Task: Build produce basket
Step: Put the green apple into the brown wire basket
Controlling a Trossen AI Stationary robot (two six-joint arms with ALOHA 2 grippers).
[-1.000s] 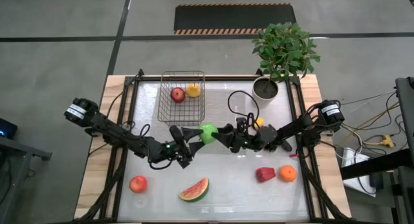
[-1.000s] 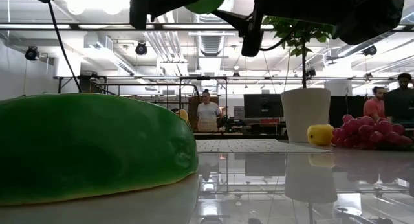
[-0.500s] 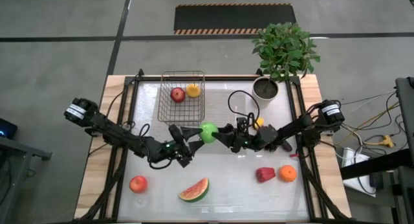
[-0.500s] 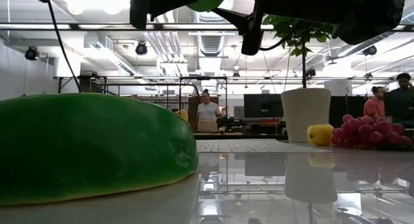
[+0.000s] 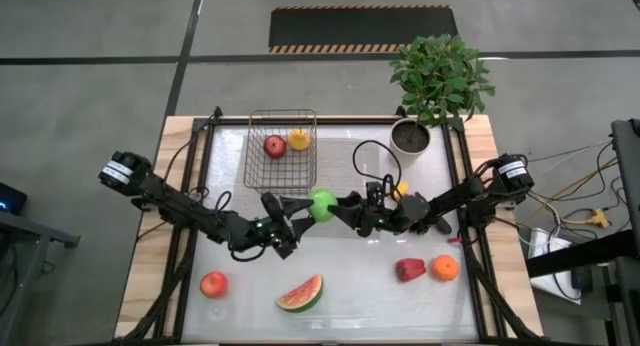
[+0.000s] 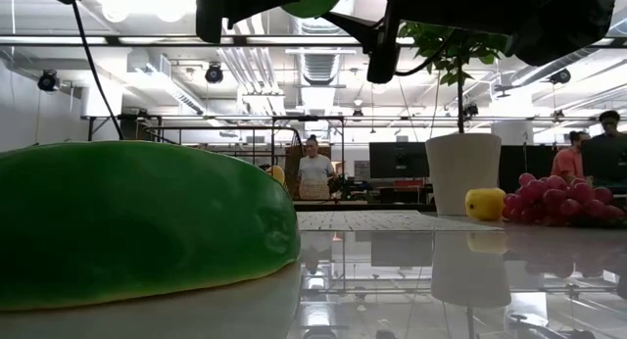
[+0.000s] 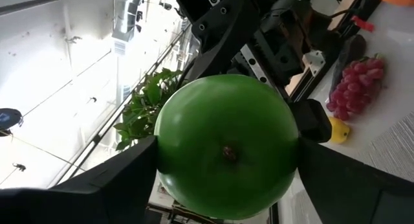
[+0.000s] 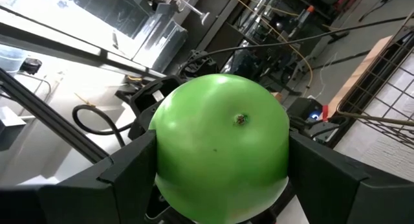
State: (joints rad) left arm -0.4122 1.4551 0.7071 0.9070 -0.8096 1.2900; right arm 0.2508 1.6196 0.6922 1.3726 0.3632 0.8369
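A green apple (image 5: pixel 322 205) hangs in the air over the middle of the table, just in front of the wire basket (image 5: pixel 281 176). My left gripper (image 5: pixel 312 208) reaches it from the table's left and my right gripper (image 5: pixel 333 206) from the right. Both have their fingers around it. The apple fills the left wrist view (image 7: pixel 226 146) and the right wrist view (image 8: pixel 220 146). In the basket lie a red apple (image 5: pixel 274 145) and a yellow-orange fruit (image 5: pixel 298 139). My left gripper pinches the green apple between its two fingers, on two opposite sides (image 7: pixel 165 159); a dimpled end faces my wrist. The fingers come about level from the table's left. The apple is clear of the table. My right gripper pinches the same apple on two opposite sides (image 8: pixel 162 153) between its two fingers, coming from the table's right and slanting slightly up. The apple's other dimpled end (image 8: pixel 240 120) faces this wrist.
A watermelon slice (image 5: pixel 300 294) and a peach (image 5: pixel 213 284) lie near the front edge. A red pepper (image 5: pixel 409 270) and an orange (image 5: pixel 444 268) lie at the front right. A lemon (image 5: pixel 400 189) and grapes (image 6: pixel 563 202) are near the potted plant (image 5: pixel 410 136).
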